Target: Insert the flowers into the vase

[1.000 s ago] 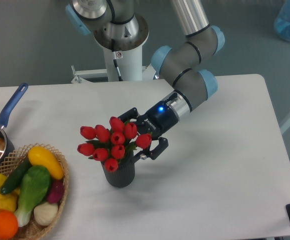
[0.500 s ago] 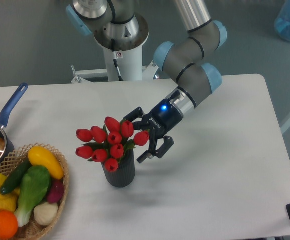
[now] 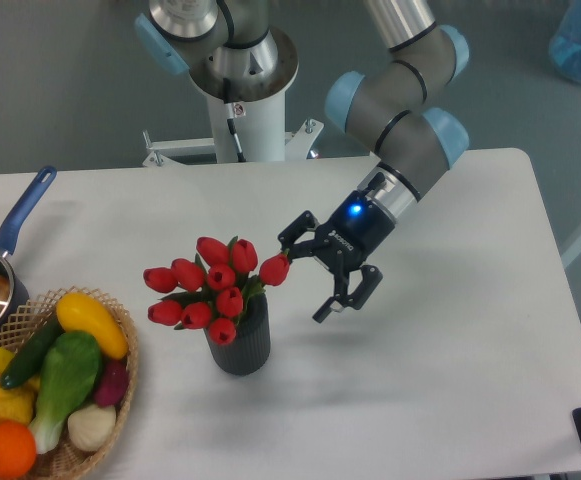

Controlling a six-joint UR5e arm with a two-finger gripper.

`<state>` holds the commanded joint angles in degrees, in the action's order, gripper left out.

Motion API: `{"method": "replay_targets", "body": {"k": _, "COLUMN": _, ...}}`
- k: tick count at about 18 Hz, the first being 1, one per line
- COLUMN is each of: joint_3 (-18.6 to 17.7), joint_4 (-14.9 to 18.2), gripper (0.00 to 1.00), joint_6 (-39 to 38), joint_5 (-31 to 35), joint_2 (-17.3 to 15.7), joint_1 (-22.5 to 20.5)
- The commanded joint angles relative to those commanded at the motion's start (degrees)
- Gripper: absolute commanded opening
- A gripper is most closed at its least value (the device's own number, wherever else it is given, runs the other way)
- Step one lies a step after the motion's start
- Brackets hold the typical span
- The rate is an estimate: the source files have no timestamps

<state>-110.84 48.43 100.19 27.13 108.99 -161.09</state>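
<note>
tabletop: white, wide, carrying everything here; the right half holds only the arm's shadow.
arm: reaching down from the back edge toward the middle – it has swung rightward over the last second, away from the bunch.
basket: wicker, at the front left corner, heaped with toy vegetables and fruit; well clear of the vase.
saucepan: blue handle, at the left edge behind the basket, not in the way.
flowers: red tulips standing in the vase near the middle of the tabletop, leaning left; the bunch has tipped a little further left since the gripper let go, and the rightmost bud sits just beside one finger.
vase: dark ribbed cylinder, upright, a bit left of the tabletop's centre toward the front edge, stems down inside its mouth.
gripper: released, fingers spread wide and holding nothing, now just to the right of the bunch rather than around it.
what that means: by my reckoning the insertion is done – only the retreat is left.
in the way: nothing much; the one bud near the finger could get brushed if the gripper swings left.
</note>
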Motion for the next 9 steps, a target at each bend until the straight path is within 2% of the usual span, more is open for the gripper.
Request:
{"method": "replay_targets", "body": {"k": 4, "joint_3": 2.73, "joint_4": 0.0, "gripper": 1.0, "joint_6": -0.35, "joint_5": 10.47, "joint_2": -0.26, "joint_1": -2.46}}
{"method": "replay_targets", "body": {"k": 7, "joint_3": 4.21, "joint_4": 0.0, "gripper": 1.0, "joint_6": -0.87, "joint_5": 11.1, "joint_2": -0.7, "joint_1": -5.19}}
{"method": "replay_targets", "body": {"k": 9, "joint_3": 5.45, "joint_4": 0.0, "gripper": 1.0, "joint_6": -3.42, "joint_5": 14.33, "joint_2": -2.37, "joint_1": -7.82}}
